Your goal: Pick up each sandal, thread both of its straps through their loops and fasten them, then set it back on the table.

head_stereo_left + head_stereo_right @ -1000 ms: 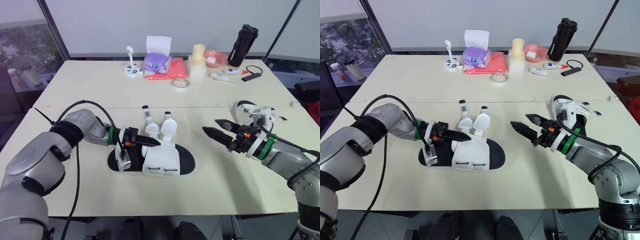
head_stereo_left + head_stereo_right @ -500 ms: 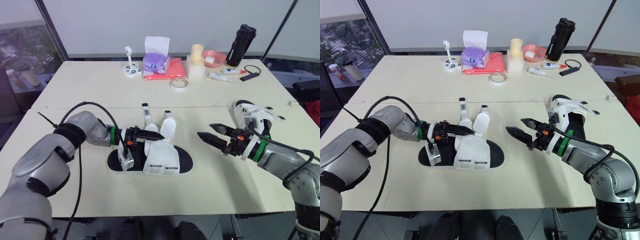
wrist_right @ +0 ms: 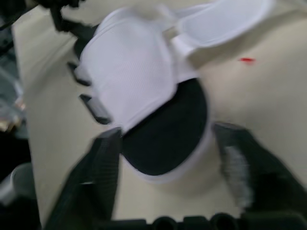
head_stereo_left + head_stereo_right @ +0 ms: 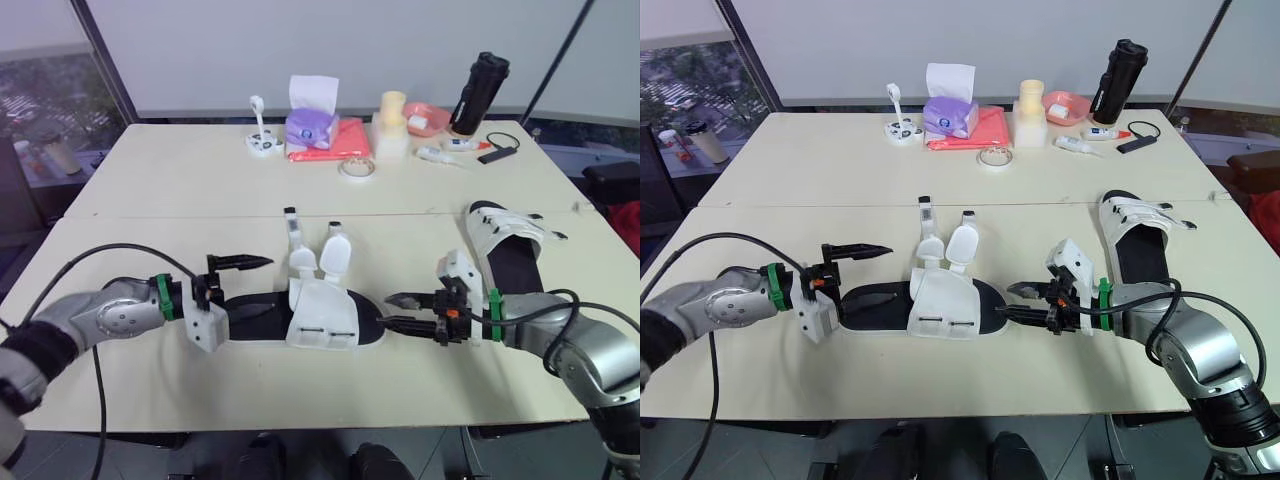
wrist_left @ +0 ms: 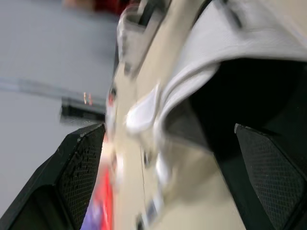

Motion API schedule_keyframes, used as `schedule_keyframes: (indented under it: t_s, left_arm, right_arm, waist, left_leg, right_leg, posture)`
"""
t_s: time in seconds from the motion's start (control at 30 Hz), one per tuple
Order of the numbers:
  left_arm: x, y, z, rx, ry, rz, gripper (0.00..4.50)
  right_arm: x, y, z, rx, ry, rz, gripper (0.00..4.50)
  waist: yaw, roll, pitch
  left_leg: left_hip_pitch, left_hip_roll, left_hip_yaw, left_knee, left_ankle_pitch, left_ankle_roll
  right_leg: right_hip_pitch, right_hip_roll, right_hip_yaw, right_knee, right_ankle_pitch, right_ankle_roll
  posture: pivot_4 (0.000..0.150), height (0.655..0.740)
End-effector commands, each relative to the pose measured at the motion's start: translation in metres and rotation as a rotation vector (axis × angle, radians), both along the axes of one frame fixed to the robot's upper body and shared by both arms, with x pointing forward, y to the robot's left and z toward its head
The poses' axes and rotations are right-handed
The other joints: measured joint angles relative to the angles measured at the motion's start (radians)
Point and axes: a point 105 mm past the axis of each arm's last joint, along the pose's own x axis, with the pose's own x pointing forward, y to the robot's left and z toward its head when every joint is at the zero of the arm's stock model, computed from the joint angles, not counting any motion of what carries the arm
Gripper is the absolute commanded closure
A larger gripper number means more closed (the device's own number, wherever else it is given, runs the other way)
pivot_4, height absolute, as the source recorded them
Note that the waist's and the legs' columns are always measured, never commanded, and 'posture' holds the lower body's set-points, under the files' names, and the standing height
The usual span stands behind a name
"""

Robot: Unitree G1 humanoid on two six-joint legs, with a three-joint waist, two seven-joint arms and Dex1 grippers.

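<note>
Both grippers sit at either end of the middle sandal, jaws apart.

The left gripper point(image 4: 232, 285) is spread wide around the heel end of the black-and-white sandal point(image 4: 322, 318) at lower centre, and the right gripper point(image 4: 398, 310) is spread around its toe. Can't tell if either actually touches it. The second sandal point(image 4: 505, 245) lies at the right. Up top there's a pink bowl point(image 4: 444, 108) with something white in it, a purple tissue box point(image 4: 312, 128) with a tissue poking out, and a black bottle point(image 4: 484, 90). All on a cream table point(image 4: 160, 180), with a window point(image 4: 40, 100) at upper left.

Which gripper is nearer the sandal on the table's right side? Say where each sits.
Right. The right gripper sits just left of that sandal; the left gripper is farther off, at the far end of the middle sandal.
</note>
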Motion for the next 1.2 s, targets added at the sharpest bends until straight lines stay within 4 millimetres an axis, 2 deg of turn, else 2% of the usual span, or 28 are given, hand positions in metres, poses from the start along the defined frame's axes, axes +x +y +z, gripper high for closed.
schedule_keyframes:
  t_s: [0.03,0.07,0.1,0.17,0.37,0.5,0.6,0.7,0.8,0.97,1.2]
  left_arm:
    - [0.011,0.016,0.012,-0.222,0.395,0.248,0.0]
    - [0.01,0.019,0.012,-0.288,0.527,0.29,0.0]
    - [0.009,0.02,0.014,-0.334,0.601,0.306,0.0]
    - [0.009,0.023,0.019,-0.442,0.758,0.342,0.0]
    - [0.029,0.025,0.031,-0.711,0.923,0.384,0.0]
    - [0.044,0.017,0.025,-0.832,1.01,0.393,0.0]
    - [0.057,0.006,0.015,-0.928,1.145,0.385,0.0]
    - [0.063,0.0,0.011,-0.962,1.228,0.373,0.0]
    - [0.071,-0.014,0.005,-0.991,1.404,0.323,0.0]
    - [0.079,-0.021,-0.005,-0.996,1.541,0.343,0.0]
    - [0.104,-0.035,-0.008,-1.151,1.636,0.354,0.0]
  right_arm:
    - [0.005,0.004,-0.003,-0.012,-0.04,0.051,3.85]
    - [0.006,0.007,-0.003,-0.007,-0.04,0.067,4.36]
    - [0.006,0.009,-0.003,-0.005,-0.042,0.081,4.44]
    - [0.003,0.013,-0.007,-0.042,-0.056,0.121,4.44]
    - [0.006,0.027,-0.01,-0.033,-0.075,0.148,4.44]
    - [0.01,0.034,-0.016,-0.031,-0.083,0.148,4.44]
    - [0.013,0.036,-0.03,-0.075,-0.086,0.155,4.44]
    - [0.013,0.035,-0.04,-0.111,-0.08,0.165,4.44]
    - [0.012,0.033,-0.053,-0.129,-0.053,0.169,4.44]
    - [0.013,0.035,-0.057,-0.122,-0.051,0.165,4.44]
    - [0.015,0.039,-0.057,-0.107,-0.059,0.15,4.44]
  waist:
    - [-0.003,0.0,0.0]
    - [-0.002,0.0,0.0]
    - [-0.003,0.0,0.0]
    - [-0.002,0.0,0.0]
    - [-0.004,0.0,0.001]
    - [-0.002,0.0,0.0]
    - [0.0,0.0,0.001]
    - [-0.004,0.0,0.0]
    - [-0.004,-0.001,0.0]
    - [-0.011,-0.002,-0.001]
    - [-0.025,-0.004,-0.002]
  left_leg:
    - [0.001,0.0,0.0,0.002,0.0,0.0]
    - [0.003,0.001,-0.001,0.003,0.0,0.0]
    - [0.004,0.001,-0.001,0.003,0.0,0.0]
    - [0.009,0.001,-0.002,0.003,0.0,0.0]
    - [0.014,0.0,-0.001,0.003,0.0,0.001]
    - [0.014,0.0,-0.002,0.003,0.0,0.001]
    - [0.014,-0.001,-0.002,0.003,0.0,0.001]
    - [0.013,-0.001,-0.002,0.003,0.0,0.001]
    - [0.014,0.0,-0.002,0.003,0.0,0.001]
    - [0.015,0.0,-0.002,0.003,0.0,0.001]
    - [0.015,0.0,-0.003,0.003,0.0,0.001]
  right_leg:
    - [0.001,0.0,0.0,0.001,0.0,0.0]
    - [0.004,0.001,-0.001,0.002,0.0,0.0]
    - [0.005,0.001,-0.001,0.002,0.0,0.0]
    - [0.01,0.002,-0.001,0.003,0.0,0.0]
    - [0.014,0.003,-0.001,0.001,0.0,0.0]
    - [0.014,0.004,-0.001,0.001,0.0,0.0]
    - [0.014,0.004,-0.001,0.001,0.0,0.0]
    - [0.014,0.003,-0.001,0.001,0.0,0.0]
    - [0.014,0.004,-0.001,0.002,0.0,0.0]
    - [0.014,0.004,-0.001,0.002,0.0,0.0]
    - [0.015,0.004,-0.002,0.001,0.0,0.0]
  posture:
    - [0.15,0.74]
    - [0.15,0.74]
    - [0.15,0.74]
    - [0.15,0.74]
    - [0.15,0.74]
    - [0.15,0.74]
    - [0.15,0.74]
    - [0.15,0.74]
    - [0.15,0.74]
    - [0.15,0.74]
    - [0.15,0.74]
